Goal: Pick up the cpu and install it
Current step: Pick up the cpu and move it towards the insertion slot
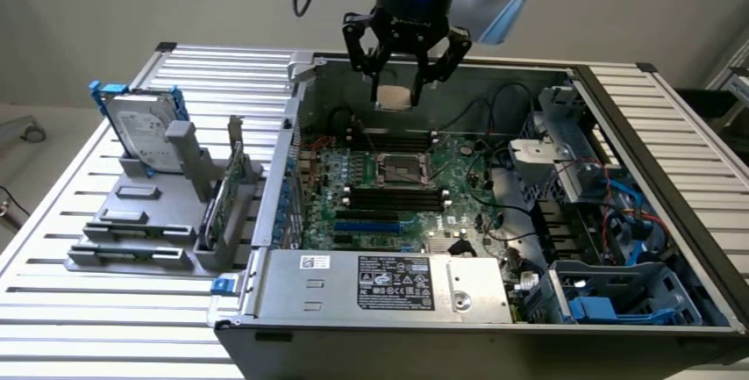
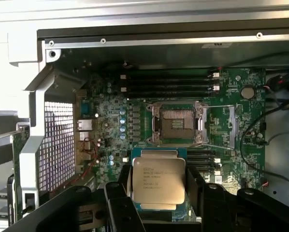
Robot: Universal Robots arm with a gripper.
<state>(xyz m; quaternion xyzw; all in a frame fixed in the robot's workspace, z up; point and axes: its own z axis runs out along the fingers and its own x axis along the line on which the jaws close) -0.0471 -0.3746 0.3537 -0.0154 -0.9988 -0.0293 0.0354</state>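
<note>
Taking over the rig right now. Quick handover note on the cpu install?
Gripper: shut on the cpu, held flat with its metal top facing the wrist camera.
Position: over the open computer case, above the motherboard, not touching it.
Socket: empty.
Done: cpu picked up.
Left: cpu not yet seated in the socket.

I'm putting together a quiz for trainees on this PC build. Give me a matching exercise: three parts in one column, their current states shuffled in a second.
Parts:
1. cpu
2. socket
3. hard drive

States:
A. upright in the grey stand
B. held in the gripper
C. empty, on the motherboard

Pairs: 1-B, 2-C, 3-A
</note>
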